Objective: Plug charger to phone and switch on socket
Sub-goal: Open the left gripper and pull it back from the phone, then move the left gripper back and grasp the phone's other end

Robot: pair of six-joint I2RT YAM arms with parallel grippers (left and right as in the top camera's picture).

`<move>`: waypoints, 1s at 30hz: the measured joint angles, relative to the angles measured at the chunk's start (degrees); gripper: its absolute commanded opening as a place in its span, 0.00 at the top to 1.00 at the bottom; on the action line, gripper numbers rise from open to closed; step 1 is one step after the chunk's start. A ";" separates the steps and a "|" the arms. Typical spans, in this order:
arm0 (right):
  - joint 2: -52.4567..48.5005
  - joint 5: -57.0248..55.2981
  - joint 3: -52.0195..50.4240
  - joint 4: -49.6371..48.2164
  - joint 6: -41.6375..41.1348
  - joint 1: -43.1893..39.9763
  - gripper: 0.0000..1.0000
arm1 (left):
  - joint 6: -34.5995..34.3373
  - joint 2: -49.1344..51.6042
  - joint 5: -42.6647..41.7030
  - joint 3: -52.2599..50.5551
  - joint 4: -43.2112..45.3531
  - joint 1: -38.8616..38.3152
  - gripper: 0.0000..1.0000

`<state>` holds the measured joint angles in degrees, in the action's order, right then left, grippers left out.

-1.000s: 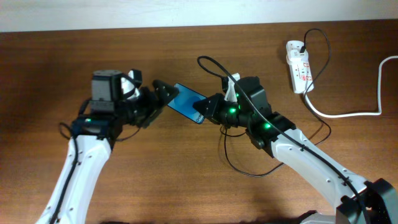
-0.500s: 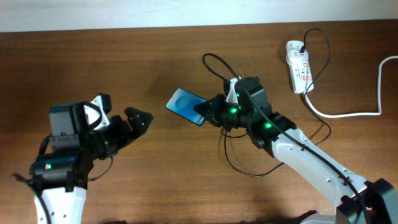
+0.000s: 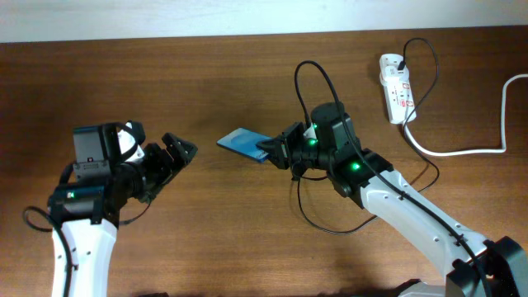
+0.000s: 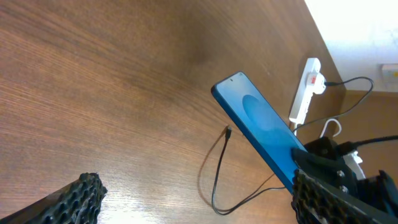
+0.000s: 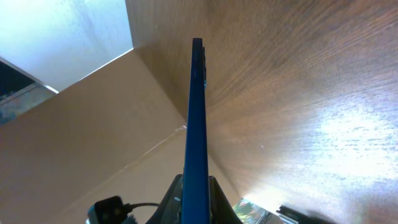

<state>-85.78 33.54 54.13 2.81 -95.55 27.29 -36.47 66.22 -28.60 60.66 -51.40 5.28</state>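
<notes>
The blue phone (image 3: 242, 144) is held off the table, tilted, by my right gripper (image 3: 271, 150), which is shut on its right end. It shows edge-on in the right wrist view (image 5: 198, 124) and as a slanted blue slab in the left wrist view (image 4: 261, 130). The thin black charger cable (image 3: 318, 216) loops over and under my right arm; its small tip (image 4: 228, 131) lies loose on the wood. My left gripper (image 3: 177, 155) is open and empty, left of the phone. The white socket strip (image 3: 396, 88) lies at the back right with a black plug in it.
The socket's thick white cord (image 3: 462, 151) runs right across the table to the edge. A pale wall edge lies along the table's back side.
My left gripper has let go of the phone's left end and drawn back to the left. The phone stays in my right gripper, now tilted more on edge. The cable loop has shifted right.
</notes>
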 measured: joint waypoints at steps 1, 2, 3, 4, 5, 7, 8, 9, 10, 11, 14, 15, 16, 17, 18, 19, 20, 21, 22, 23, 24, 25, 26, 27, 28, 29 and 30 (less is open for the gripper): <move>0.00 0.13 0.00 0.00 -0.20 0.00 0.96 | -0.50 0.48 -0.07 0.00 0.00 0.00 0.01; 0.00 0.26 0.00 0.00 -0.37 0.00 0.96 | -1.44 0.81 -0.17 0.00 -0.02 0.00 0.01; 0.00 0.28 0.00 -0.02 -0.48 0.00 0.96 | -2.89 1.11 -0.68 0.00 -0.04 0.00 0.01; 0.00 0.31 0.00 0.00 -0.50 0.00 0.96 | -4.76 1.51 -1.66 0.00 -0.04 0.00 0.01; 0.00 0.42 0.00 0.00 -0.50 0.00 0.96 | -7.74 2.16 -3.43 0.00 -0.04 0.00 0.01; 0.00 0.50 0.00 -0.02 -0.50 0.00 0.96 | -12.61 2.97 -5.46 0.00 -0.04 0.00 0.01; 0.00 0.61 0.00 -0.04 -0.52 0.00 0.96 | -15.13 3.43 -6.40 0.00 -0.04 0.00 0.01; 0.00 0.70 0.00 -0.26 -0.52 0.00 0.96 | -17.90 3.96 -7.28 0.00 -0.04 0.00 0.01; 0.00 0.90 -0.02 -1.11 -0.61 0.00 0.96 | -21.51 4.63 -8.57 0.00 -0.07 0.00 0.01; 0.00 1.03 -0.04 -2.36 -0.74 0.00 0.96 | -24.17 5.11 -9.51 0.00 -0.04 0.00 0.01; 0.00 1.51 -0.04 -7.65 -0.74 0.00 0.96 | -31.56 6.32 -11.69 0.00 -0.04 -0.28 0.01; 0.00 1.57 -0.04 -8.66 -0.72 0.00 0.96 | -33.64 6.60 -12.00 0.00 -0.02 -0.42 0.01; 0.00 1.70 -0.04 -9.27 -0.70 0.00 0.96 | -35.80 6.91 -12.41 0.00 -0.02 -0.66 0.01; 0.00 1.77 -0.04 -9.35 -0.74 0.00 0.96 | -38.18 7.19 -12.98 0.00 0.13 -0.96 0.01; 0.00 1.81 -0.04 -9.33 -0.76 0.00 0.96 | -40.44 7.43 -13.40 0.00 0.81 -1.36 0.01; 0.00 1.92 -0.04 -9.33 -0.76 0.00 0.96 | -42.32 7.61 -13.70 0.00 1.86 -1.68 0.01; 0.00 1.97 -0.04 -9.31 -0.76 0.00 0.96 | -44.65 7.74 -14.21 0.00 4.31 -2.21 0.01; 0.00 1.97 -0.04 -9.35 -0.72 0.00 0.96 | -45.99 7.82 -14.49 0.04 5.88 -2.47 0.00; 0.00 2.01 -0.04 -9.33 -0.76 0.00 0.96 | -47.74 7.82 -14.69 0.04 8.28 -2.99 0.00; 0.00 2.14 -0.04 -9.33 -0.74 0.00 0.96 | -49.07 7.85 -14.80 0.09 10.91 -3.48 0.00; 0.00 2.16 -0.04 -9.35 -0.76 0.00 0.96 | -50.56 7.85 -14.95 0.09 13.40 -4.02 0.00; 0.00 2.32 -0.04 -9.35 -0.74 0.00 0.96 | -51.98 7.85 -14.97 0.15 14.82 -4.55 0.04; 0.00 2.45 -0.04 -9.49 -0.74 0.00 0.96 | -53.55 7.85 -14.95 0.15 15.65 -5.22 0.06; 0.00 2.62 -0.04 -9.79 -0.76 0.00 0.96 | -54.84 7.85 -14.93 0.15 15.85 -5.62 0.07; 0.00 2.82 -0.04 -10.47 -0.81 0.00 0.96 | -55.80 7.85 -14.73 0.15 15.89 -6.14 0.07; 0.00 3.19 -0.04 -11.54 -0.85 0.00 0.96 | -56.54 7.85 -14.43 0.15 15.98 -6.49 0.07; 0.00 3.58 -0.04 -12.63 -0.92 0.00 0.96 | -57.35 7.85 -13.94 0.15 16.13 -6.86 0.09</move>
<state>-85.78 37.12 54.08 -9.82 -96.47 27.29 -93.82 74.06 -42.54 60.82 -35.27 -1.58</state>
